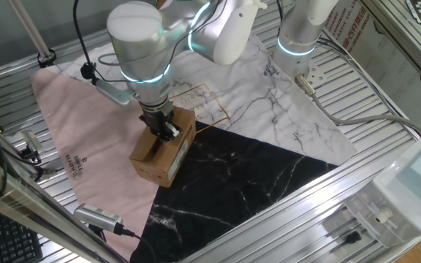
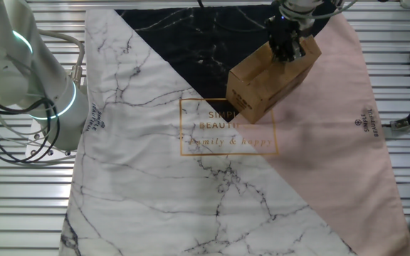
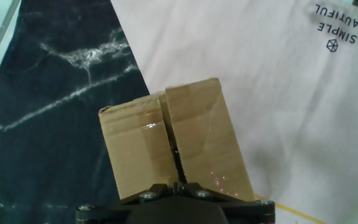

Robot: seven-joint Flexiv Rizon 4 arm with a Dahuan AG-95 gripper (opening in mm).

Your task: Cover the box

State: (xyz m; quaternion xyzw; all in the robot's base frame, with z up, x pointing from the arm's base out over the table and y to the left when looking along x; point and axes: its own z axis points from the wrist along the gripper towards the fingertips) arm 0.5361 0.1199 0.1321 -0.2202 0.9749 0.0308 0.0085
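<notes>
The box (image 1: 161,155) is a small brown cardboard carton lying where the pink, black and white parts of the cloth meet. It also shows in the other fixed view (image 2: 265,84). In the hand view its two long top flaps (image 3: 173,140) are folded down side by side with a narrow dark seam between them. My gripper (image 1: 166,130) is at the box's top near one end, as the other fixed view (image 2: 288,48) also shows. In the hand view the gripper (image 3: 178,185) has its fingers together right at the seam. They hold nothing that I can see.
The three-part cloth (image 1: 86,146) covers a slatted metal table. A second robot arm's base (image 1: 298,36) stands at the back. A mounted camera with a cable (image 1: 97,217) is at the front left, and a clear plastic bin (image 1: 408,190) is at the right.
</notes>
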